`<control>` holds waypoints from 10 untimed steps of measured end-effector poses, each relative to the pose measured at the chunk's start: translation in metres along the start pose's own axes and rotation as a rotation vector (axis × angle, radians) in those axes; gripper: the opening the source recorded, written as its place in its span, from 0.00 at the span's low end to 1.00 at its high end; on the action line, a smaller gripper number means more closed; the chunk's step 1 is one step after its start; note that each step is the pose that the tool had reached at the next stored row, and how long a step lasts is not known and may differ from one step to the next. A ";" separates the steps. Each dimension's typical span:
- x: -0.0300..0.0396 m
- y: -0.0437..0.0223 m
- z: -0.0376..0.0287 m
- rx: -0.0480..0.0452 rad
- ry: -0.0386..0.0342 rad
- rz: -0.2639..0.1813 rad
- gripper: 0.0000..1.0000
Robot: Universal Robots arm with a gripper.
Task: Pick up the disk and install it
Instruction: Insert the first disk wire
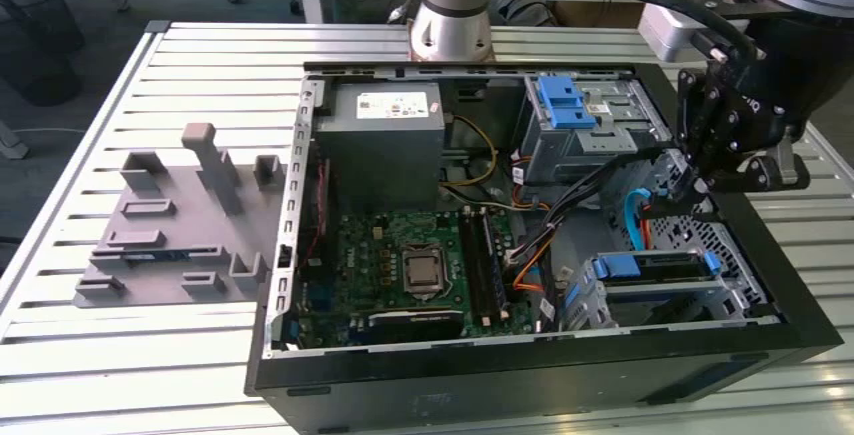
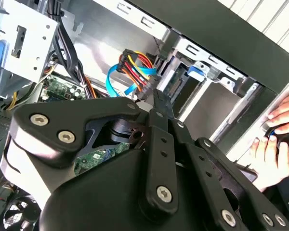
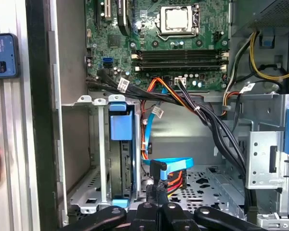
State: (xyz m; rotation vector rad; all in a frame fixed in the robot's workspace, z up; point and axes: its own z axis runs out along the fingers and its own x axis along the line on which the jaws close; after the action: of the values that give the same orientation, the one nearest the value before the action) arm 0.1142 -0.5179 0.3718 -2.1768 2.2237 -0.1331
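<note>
My gripper point(image 3: 156, 192) pinches the cable plug point(image 3: 159, 171) beside the disk point(image 3: 121, 159); the disk looks heavy, rigid, best grabbed by its blue rails.

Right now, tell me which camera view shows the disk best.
The first wrist view: the disk stands on edge in its cage, with its blue rail end facing the camera. The exterior view shows it small, from above. In the second wrist view the end effector blocks most of the bay.

the disk point(image 3: 120, 159) stands on edge in its metal bay. a blue rail tab caps it at 12 o'clock in the first wrist view.
</note>
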 end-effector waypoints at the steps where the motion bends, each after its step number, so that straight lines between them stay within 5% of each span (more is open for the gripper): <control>1: -0.0025 -0.0004 0.0003 0.0000 0.0024 0.000 0.11; 10: -0.0040 -0.0021 0.0023 -0.0027 0.0077 -0.001 0.11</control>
State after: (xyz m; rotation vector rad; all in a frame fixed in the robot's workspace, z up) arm 0.1165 -0.5140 0.3695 -2.1824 2.2283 -0.1389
